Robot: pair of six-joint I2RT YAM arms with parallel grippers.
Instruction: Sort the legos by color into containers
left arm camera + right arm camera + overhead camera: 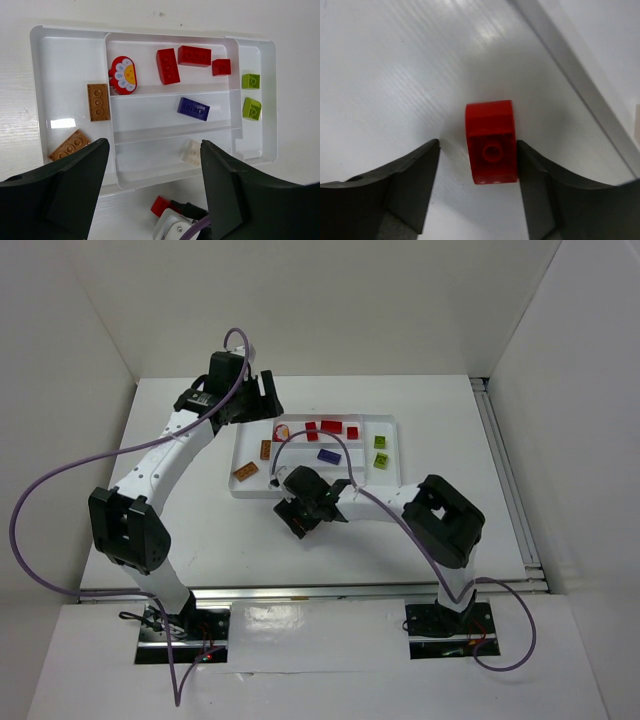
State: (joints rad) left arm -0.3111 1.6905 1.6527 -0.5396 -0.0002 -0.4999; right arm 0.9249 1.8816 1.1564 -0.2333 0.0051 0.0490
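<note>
A glossy red single-stud plastic brick (490,150) lies on the ribbed white surface (395,75) just outside the white moulded plastic tray (70,55), between the parted fingers (410,175) of the right end effector (479,150); the left end effector (154,145) hangs spread above the tray. Inside lie three red bricks (168,65), two lime-green bricks (251,81), two orange-brown plates (98,102), one blue brick (193,108), one cream-white brick (191,151).
</note>
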